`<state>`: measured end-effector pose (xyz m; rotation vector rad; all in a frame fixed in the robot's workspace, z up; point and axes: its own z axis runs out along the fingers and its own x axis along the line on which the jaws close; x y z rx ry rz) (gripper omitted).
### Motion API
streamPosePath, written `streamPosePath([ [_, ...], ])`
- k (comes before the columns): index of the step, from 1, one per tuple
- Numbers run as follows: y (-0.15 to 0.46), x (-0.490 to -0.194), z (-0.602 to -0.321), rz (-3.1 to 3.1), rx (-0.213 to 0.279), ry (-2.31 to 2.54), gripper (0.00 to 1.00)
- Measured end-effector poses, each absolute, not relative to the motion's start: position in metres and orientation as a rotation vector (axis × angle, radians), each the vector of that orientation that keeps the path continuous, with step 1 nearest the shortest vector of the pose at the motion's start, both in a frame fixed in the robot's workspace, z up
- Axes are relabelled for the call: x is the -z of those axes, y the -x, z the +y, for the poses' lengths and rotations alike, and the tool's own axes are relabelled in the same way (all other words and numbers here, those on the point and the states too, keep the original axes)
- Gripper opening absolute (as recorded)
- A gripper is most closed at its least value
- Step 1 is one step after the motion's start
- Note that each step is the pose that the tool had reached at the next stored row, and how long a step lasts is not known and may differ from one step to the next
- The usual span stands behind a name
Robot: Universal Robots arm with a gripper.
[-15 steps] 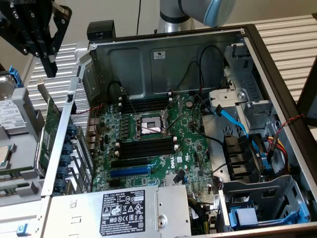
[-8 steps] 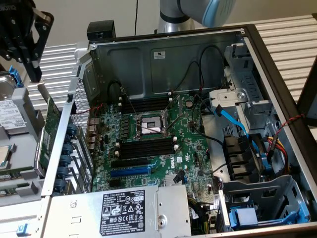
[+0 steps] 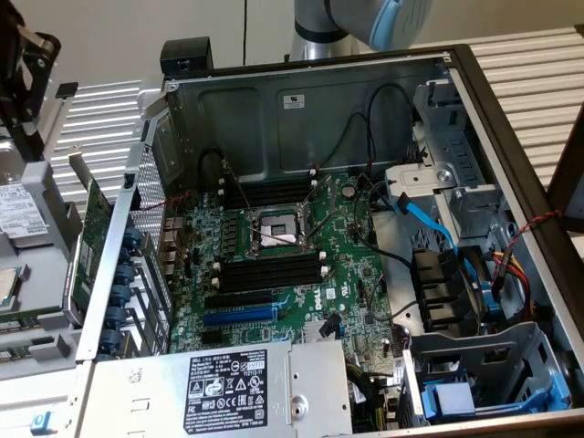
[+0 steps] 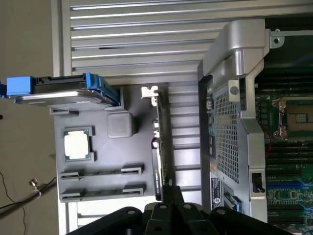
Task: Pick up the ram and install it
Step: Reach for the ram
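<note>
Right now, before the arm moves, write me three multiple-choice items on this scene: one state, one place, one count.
1. The gripper is: A open wide; B shut; C half open.
2. The processor chip lies: A on the grey tray; B in the gripper; C inside the computer case.
3. On the tray, the memory sticks number: A one; B two; C four.
Answers: 1 B, its fingers are closed together. 2 A, it sits in a recess of the tray. 3 B, two sticks lie side by side in the tray's holders.
</note>
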<state>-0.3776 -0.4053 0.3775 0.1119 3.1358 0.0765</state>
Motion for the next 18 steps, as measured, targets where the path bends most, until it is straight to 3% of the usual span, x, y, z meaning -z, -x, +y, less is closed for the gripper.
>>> streamPosePath([
  [18,0.435,-0.368,-0.408,3.155,-0.076,-0.113,0.10],
])
